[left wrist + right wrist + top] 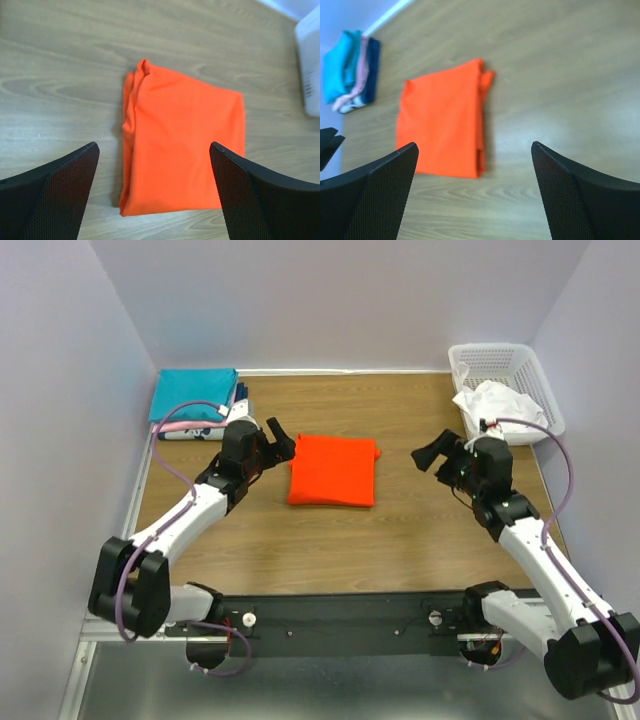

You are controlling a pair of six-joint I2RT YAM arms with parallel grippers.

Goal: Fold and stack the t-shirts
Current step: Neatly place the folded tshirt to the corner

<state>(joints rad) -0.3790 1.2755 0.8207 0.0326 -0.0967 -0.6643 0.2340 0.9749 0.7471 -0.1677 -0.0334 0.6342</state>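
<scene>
Now orange t-shirt (333, 470) lies folded on table (420, 530). Left gripper (280, 440) just beside its left edge, right gripper (430, 454) near its right edge. Both jaws wide open w/ nothing held.

Pale lilac-grey walls (330, 300) close off the left, top and right of the frame. A wood-grain desk (400, 530) fills the middle, with a white strip (340, 371) along its far edge. Lowest lie a black rail (330, 612) and a dull metal sheet (330, 685). The light is soft and even.
</scene>
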